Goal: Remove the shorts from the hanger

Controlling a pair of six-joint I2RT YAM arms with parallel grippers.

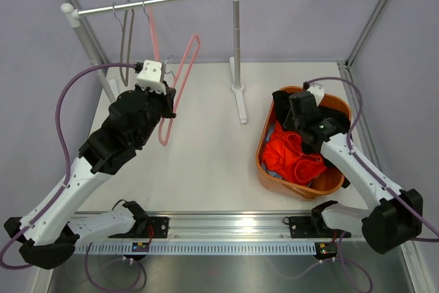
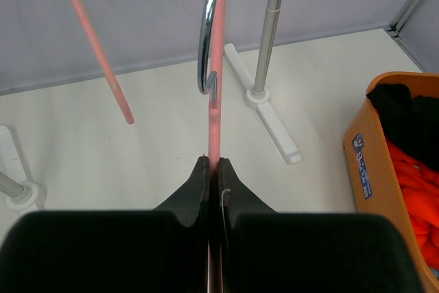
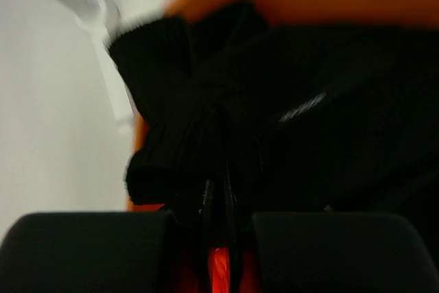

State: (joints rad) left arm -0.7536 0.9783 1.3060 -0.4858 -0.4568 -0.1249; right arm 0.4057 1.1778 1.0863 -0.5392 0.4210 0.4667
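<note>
Clamped shut on bare pink hanger (image 2: 215,121) with left hand (image 2: 212,162), long axis running straight ahead and up. Pinched together on black shorts (image 3: 206,128) with right hand (image 3: 223,190), right over basket (image 1: 264,149) on bench's right side. Already binned there: orange shorts (image 1: 295,156). Probably right-side job, just letting go.

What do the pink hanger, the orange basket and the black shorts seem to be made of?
The pink hanger is probably plastic-coated wire: a smooth matte rod with a shiny metal hook. The orange basket looks like moulded plastic, with stiff, even walls. The black shorts seem soft ribbed fabric, bunched up.
</note>
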